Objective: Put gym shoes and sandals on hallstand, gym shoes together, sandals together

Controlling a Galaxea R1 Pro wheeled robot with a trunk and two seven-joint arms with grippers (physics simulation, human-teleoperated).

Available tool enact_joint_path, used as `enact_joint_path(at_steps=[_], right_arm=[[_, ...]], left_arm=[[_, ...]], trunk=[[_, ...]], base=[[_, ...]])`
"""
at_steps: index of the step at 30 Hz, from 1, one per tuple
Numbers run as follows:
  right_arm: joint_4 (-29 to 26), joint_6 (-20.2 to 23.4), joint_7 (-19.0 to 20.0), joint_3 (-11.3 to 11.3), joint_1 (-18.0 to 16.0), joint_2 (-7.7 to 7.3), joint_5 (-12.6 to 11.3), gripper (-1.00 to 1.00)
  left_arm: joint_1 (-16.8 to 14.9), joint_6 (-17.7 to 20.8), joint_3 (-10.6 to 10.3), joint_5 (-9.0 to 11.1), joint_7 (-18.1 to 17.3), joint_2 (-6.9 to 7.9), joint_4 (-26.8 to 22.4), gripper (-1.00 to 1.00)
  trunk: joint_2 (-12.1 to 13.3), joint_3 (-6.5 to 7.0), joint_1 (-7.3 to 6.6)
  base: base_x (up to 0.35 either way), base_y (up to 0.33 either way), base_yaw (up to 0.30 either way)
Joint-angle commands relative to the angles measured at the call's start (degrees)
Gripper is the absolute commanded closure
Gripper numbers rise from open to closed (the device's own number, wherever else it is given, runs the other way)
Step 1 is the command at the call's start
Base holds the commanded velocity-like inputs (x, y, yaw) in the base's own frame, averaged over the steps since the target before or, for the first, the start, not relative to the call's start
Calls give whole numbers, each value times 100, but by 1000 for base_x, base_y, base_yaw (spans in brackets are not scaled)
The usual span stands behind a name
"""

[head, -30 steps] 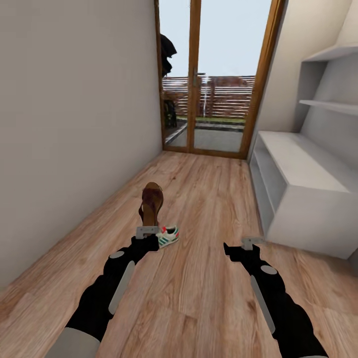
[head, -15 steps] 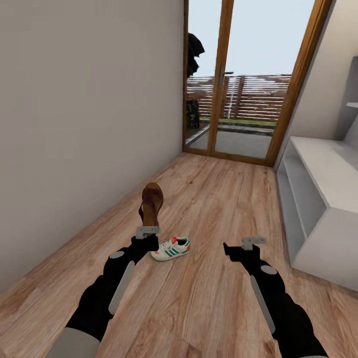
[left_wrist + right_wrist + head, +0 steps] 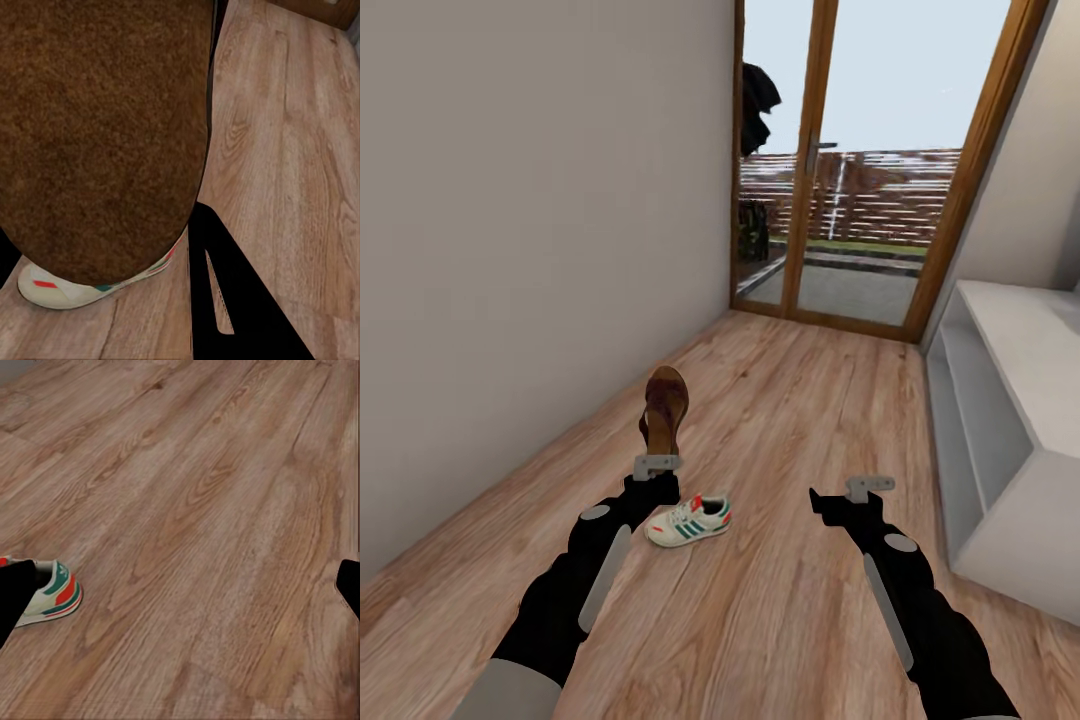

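Observation:
In the head view my left gripper [image 3: 657,464] is shut on a dark brown sandal [image 3: 664,408], which stands upright above it. Its rough brown sole [image 3: 105,135] takes up most of the left wrist view, beside one dark finger [image 3: 232,300]. One cream-white gym shoe [image 3: 688,520] with green stripes and a red heel tab lies on the corridor floor [image 3: 780,420], just right of my left gripper; it also peeks out under the sandal [image 3: 60,289]. My right gripper [image 3: 860,490] hovers open and empty above bare planks, with the gym shoe's heel [image 3: 56,592] to one side. The hallstand [image 3: 1010,420] stands at the right edge.
A pale wall [image 3: 510,250] runs along the left side. A wood-framed glass door [image 3: 840,200] closes the corridor's far end, with a dark shape outside, seen through its left pane. Bare floor stretches between the gym shoe and the hallstand.
The whole view has swung left, so the hallstand has slid towards the right edge and the gym shoe sits nearer. Both arms keep their pose, and the sandal stays held.

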Motion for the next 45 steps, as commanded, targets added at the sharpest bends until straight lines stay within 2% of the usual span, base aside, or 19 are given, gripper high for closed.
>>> enact_joint_path(at_steps=[1,14,45], right_arm=[[-6,29,1,-1,-2,0,6,-100],[-6,29,1,-4,-2,0,8,-100],[-6,31,1,-1,-2,0,7,-100]], left_arm=[[-3,34,5,16,-10,-2,-8,100],[-4,33,5,16,-10,-2,-8,100],[-1,33,5,16,-9,-2,-8,100]], trunk=[[-2,-5,1],[-2,0,1],[-2,99,1]], base=[[199,-235,1],[187,-239,37],[180,-243,280]])
